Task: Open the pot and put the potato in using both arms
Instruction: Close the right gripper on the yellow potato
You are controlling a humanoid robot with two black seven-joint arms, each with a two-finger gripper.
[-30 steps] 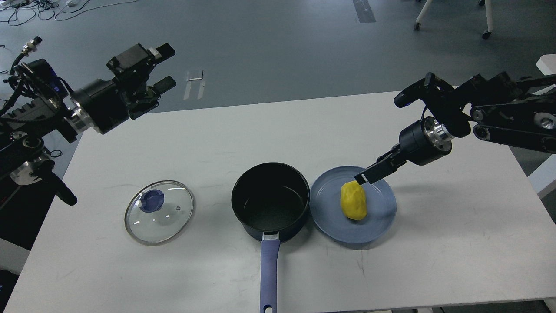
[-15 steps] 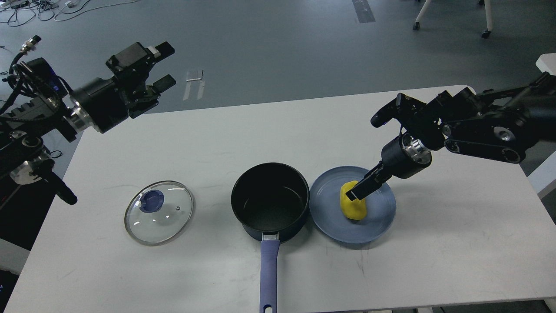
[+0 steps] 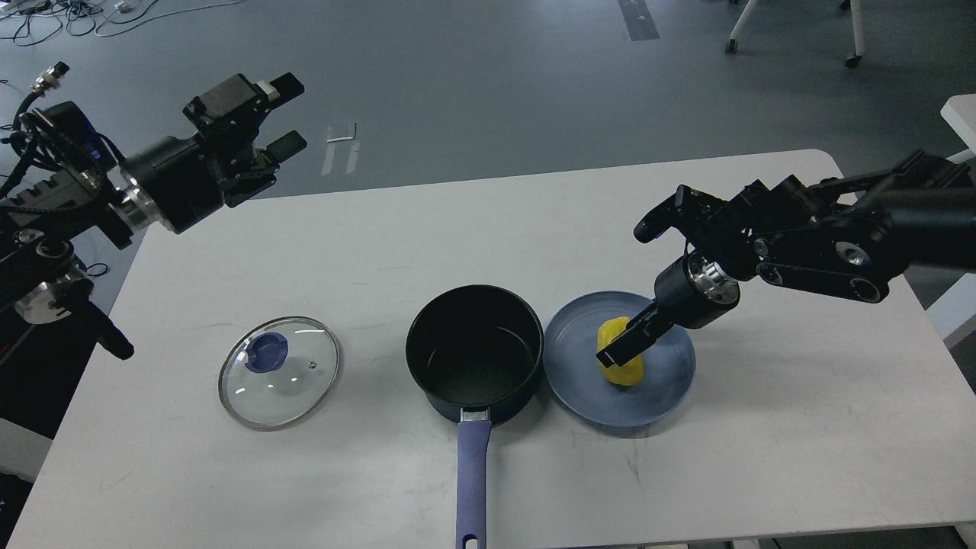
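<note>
- My right gripper (image 3: 612,355) is reaching down over the potato (image 3: 621,361) lying on the plate (image 3: 663,396); I cannot tell its jaw state.
- My left gripper (image 3: 286,114) is hovering spread, off the table (image 3: 762,427).
- The pot (image 3: 474,354) is sitting uncovered beside the plate, lid (image 3: 279,372) lying to its left.

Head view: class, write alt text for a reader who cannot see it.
The right gripper reaches down over the yellow potato on a blue plate, beside the open pot. The glass lid lies on the white table, and the left gripper hangs open.
</note>
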